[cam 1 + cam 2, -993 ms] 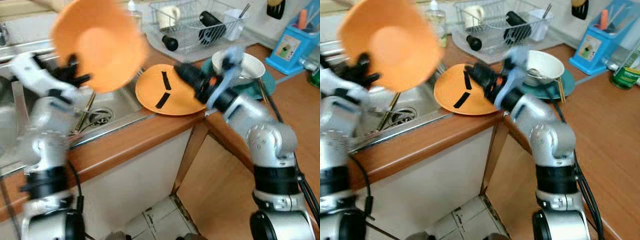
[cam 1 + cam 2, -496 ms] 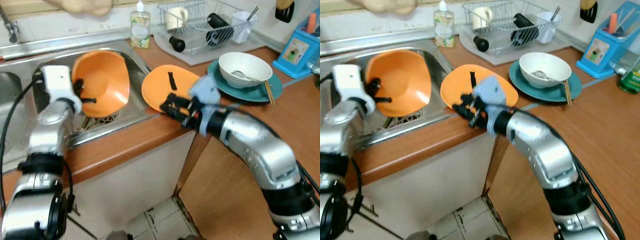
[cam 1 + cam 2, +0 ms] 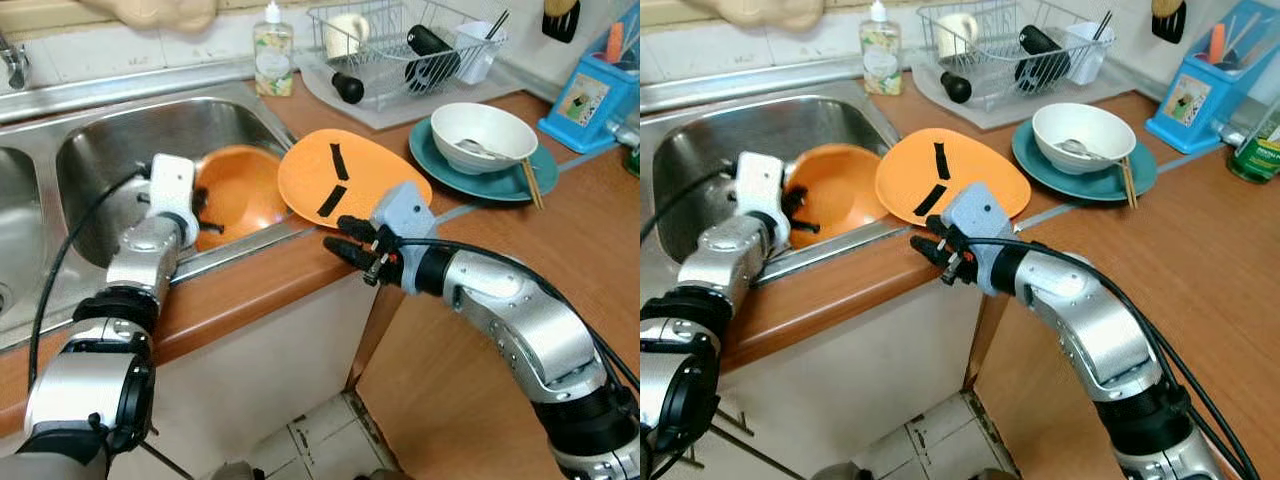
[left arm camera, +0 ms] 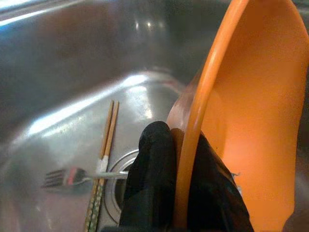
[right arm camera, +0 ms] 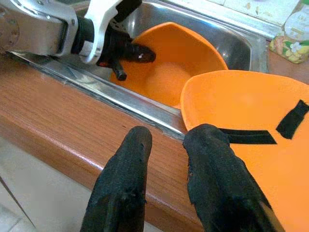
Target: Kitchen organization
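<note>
Left end effector (image 4: pixel 176 193) clamps the orange bowl's (image 3: pixel 240 195) rim, seemingly inside the sink (image 3: pixel 100 140); right end effector (image 5: pixel 166 159), fingers apart, hovers beside the orange plate (image 3: pixel 350 180).

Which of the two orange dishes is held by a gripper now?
The orange bowl down in the sink: the left gripper pinches its rim. The flat orange plate, marked with black strips, lies unheld on the counter edge.

No text, brand or number is showing clearly enough to read: the soap bottle (image 3: pixel 272 47) is carrying a floral label too small to make out, and the blue holder (image 3: pixel 591 97) and the green can (image 3: pixel 1252 152) are bearing markings that are staying illegible.
</note>
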Tool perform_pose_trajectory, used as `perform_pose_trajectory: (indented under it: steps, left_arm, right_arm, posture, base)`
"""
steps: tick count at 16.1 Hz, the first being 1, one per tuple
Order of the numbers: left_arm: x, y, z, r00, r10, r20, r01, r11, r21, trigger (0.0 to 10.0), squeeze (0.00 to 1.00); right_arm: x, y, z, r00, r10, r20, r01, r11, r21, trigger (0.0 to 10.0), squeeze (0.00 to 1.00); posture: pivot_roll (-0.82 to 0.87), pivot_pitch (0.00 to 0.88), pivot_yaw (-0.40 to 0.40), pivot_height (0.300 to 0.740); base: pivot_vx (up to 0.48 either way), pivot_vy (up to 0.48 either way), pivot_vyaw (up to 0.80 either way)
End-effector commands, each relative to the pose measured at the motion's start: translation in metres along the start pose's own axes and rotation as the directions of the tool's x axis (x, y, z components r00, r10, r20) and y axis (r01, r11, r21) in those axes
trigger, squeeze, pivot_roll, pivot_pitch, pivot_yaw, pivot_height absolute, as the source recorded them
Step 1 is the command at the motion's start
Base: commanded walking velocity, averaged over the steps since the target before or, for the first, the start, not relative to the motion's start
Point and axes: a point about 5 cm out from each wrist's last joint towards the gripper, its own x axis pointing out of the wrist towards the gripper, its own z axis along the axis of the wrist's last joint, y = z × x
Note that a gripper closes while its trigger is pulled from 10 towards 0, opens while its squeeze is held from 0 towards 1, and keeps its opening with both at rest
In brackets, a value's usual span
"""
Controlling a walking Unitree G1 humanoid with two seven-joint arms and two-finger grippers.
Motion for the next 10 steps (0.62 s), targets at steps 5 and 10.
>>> perform_pose_trajectory:
  steps: [5,10]
  left_arm:
    - [0.0051,-0.0089,0.0052,0.999,-0.042,-0.007,0.043,0.997,0.057,10.0,0.00]
    - [0.0062,-0.0121,0.0058,0.997,-0.070,-0.013,0.071,0.995,0.067,10.0,1.00]
  right_arm:
    - [-0.0025,0.0015,-0.0016,1.000,-0.003,-0.016,0.003,1.000,-0.020,10.0,0.00]
    - [-0.0023,0.0000,-0.0016,1.000,-0.007,-0.021,0.006,1.000,-0.028,10.0,0.00]
  posture:
    - [-0.17,0.000,0.005,0.740]
    - [-0.17,0.000,0.003,0.740]
  base:
    - [0.000,0.000,0.00]
    - [0.000,0.000,0.00]
